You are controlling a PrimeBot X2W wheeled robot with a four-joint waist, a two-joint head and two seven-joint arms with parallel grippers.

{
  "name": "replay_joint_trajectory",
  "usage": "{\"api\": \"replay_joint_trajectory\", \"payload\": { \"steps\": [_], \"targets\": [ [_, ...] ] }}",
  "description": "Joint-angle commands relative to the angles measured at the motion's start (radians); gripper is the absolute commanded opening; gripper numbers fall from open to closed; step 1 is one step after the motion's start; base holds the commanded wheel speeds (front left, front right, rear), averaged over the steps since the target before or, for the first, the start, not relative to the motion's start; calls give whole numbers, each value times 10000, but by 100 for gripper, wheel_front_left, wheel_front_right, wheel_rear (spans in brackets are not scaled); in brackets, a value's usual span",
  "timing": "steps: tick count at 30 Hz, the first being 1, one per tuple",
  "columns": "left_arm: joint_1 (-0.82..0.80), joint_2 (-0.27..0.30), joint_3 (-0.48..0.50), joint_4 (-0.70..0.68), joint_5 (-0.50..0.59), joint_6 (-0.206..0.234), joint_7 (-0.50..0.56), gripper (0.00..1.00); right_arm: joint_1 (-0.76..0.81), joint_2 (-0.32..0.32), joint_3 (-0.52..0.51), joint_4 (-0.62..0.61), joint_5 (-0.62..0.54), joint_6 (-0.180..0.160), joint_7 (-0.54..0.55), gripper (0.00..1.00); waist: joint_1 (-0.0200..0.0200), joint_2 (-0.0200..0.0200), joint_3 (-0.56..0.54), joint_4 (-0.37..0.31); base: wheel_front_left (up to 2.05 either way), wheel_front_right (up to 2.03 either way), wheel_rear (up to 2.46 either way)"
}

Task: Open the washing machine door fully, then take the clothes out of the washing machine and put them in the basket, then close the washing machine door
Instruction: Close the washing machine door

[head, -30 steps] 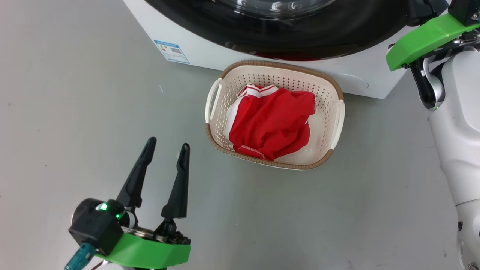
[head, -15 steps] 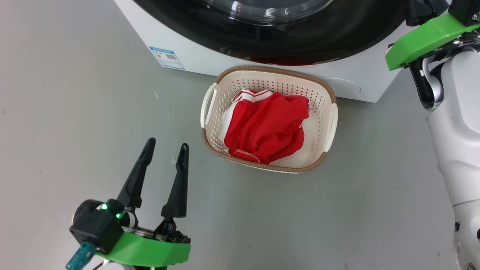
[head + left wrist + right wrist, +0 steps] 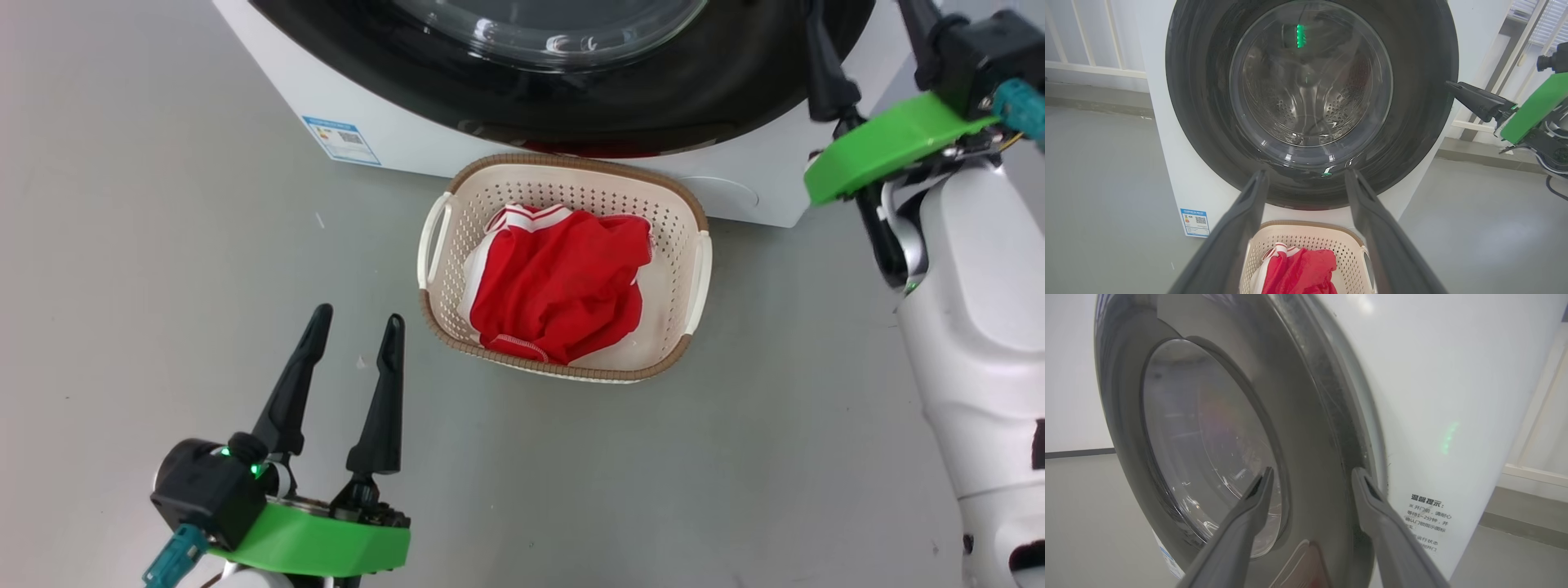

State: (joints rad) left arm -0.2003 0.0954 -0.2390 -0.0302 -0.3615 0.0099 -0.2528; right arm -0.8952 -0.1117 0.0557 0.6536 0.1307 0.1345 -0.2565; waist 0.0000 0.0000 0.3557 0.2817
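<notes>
Head cam looks steeply down at the floor from well above, basket (image 3: 563, 184) near centre, the washing machine (image 3: 318, 82) front and washing machine door (image 3: 653, 106) bottom cropped at 12 o'clock. Left wrist cam sits low and farther back, facing the door square-on, and shares door, basket at 6 o'clock and blue label (image 3: 340, 140) with the head cam. Right wrist cam is very close at the door's side edge, looking obliquely across the glass; all 3 views share the door.
</notes>
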Motion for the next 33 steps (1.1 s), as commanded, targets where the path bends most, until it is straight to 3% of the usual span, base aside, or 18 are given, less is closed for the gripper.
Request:
{"api": "replay_joint_trajectory", "payload": {
  "steps": [1, 33],
  "targets": [
    [-16, 171, 382, -204, 29, 61, -86, 100, 198, 262, 236, -392, 78, -38, -53, 100, 0, 0, -60, -66, 0, 0, 0],
    [675, 470, 951, -329, 265, 398, -89, 100, 3965, 596, 638, -3108, 828, -38, -53, 100, 0, 0, -1399, -1574, 0, 0, 0]
  ]
}}
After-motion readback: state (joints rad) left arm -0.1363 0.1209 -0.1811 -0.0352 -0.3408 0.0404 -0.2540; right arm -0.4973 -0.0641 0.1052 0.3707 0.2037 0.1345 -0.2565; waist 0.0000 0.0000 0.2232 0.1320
